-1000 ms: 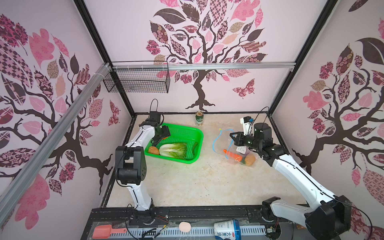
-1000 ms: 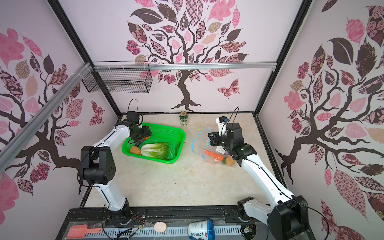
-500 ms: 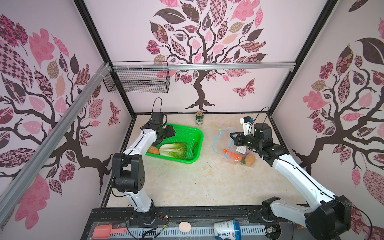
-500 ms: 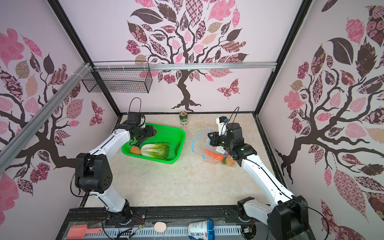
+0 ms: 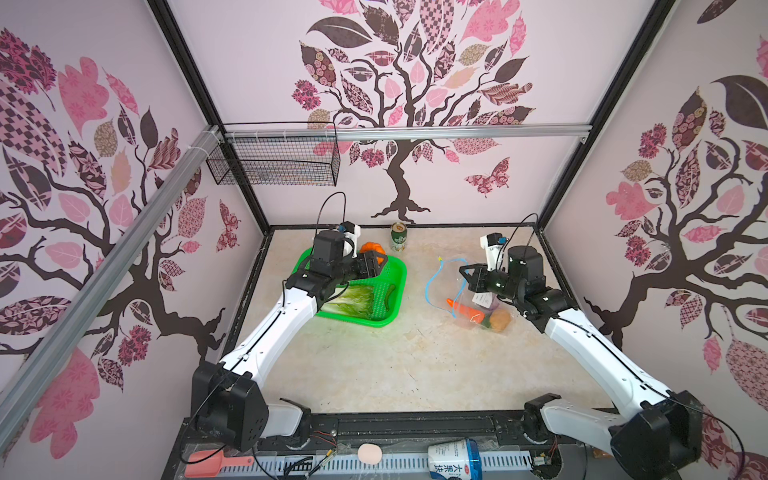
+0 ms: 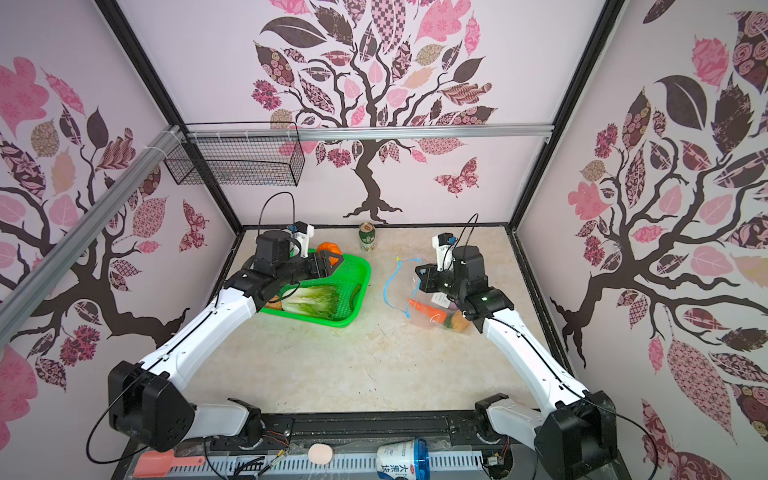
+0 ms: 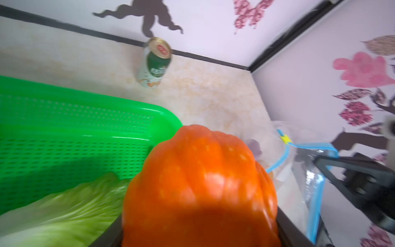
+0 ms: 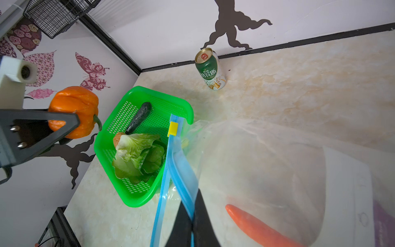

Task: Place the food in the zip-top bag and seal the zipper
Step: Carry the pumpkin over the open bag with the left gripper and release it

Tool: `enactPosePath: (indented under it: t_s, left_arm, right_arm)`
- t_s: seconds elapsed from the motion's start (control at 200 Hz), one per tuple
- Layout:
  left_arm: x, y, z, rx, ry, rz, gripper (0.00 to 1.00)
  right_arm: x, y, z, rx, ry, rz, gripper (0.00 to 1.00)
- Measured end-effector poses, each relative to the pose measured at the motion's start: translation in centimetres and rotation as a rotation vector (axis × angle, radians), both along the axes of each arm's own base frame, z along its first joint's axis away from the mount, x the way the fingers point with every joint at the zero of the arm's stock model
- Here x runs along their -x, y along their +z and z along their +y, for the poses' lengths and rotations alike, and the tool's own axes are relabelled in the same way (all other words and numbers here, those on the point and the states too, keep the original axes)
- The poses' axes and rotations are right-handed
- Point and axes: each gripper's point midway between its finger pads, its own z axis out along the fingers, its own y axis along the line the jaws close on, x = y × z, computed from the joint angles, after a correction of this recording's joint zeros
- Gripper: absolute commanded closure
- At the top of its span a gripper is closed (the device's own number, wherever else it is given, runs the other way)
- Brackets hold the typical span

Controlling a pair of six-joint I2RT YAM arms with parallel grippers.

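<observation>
**Pumpkin in the air, bag mouth held open**

In both top views the left gripper is clenched on a small orange pumpkin and holds it raised over the far side of the green basket, at the far left of the table. The napa cabbage lies in the basket. To the right, the right gripper is clamped on the upper edge of the zip-top bag. A carrot and a potato are already inside. I judge the step in hand is carrying the pumpkin to the bag. The next move calls for a travel to the right and a release well inside the mouth, not on its rim.

In the left wrist view the pumpkin fills the near part. Beyond it the blue zipper with its yellow slider stands open.

In the right wrist view the closed fingers pinch the zipper strip. A dark cucumber lies in the basket beside the cabbage.

The table is beige and marble-like, and a green can stands by the far wall. The walls carry a pink-and-brown tree decoration. A black wire basket hangs at the far left.
</observation>
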Motion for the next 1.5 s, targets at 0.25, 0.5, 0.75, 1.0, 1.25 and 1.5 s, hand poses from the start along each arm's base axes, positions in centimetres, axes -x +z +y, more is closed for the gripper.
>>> enactPosePath:
  t_s: [0.25,0.5,0.75,1.0,1.25,1.5]
  left_arm:
    - [3.0,3.6,-7.8,0.142,-0.234,-0.091,0.49]
    - [4.7,0.2,-14.5,0.174,-0.39,-0.008,0.5]
    - [6.5,-2.9,-17.3,0.154,-0.459,0.072,0.51]
    - [5.0,-5.9,-17.7,0.099,-0.408,0.135,0.51]
    - [3.9,-6.7,-18.5,0.016,-0.356,0.163,0.43]
    - [4.5,-7.3,-18.7,-0.015,-0.361,0.2,0.27]
  right_arm:
    - [0.1,-0.3,0.0,-0.001,0.004,0.004,1.0]
    - [0.0,-0.2,0.1,-0.002,0.003,-0.002,1.0]
    - [0.0,-0.2,0.1,-0.003,0.004,-0.002,1.0]
    - [0.1,-0.1,0.1,-0.005,0.005,-0.006,1.0]
    - [0.3,0.5,0.2,-0.014,0.014,-0.023,1.0]
    - [0.4,0.5,0.3,-0.017,0.022,-0.02,1.0]
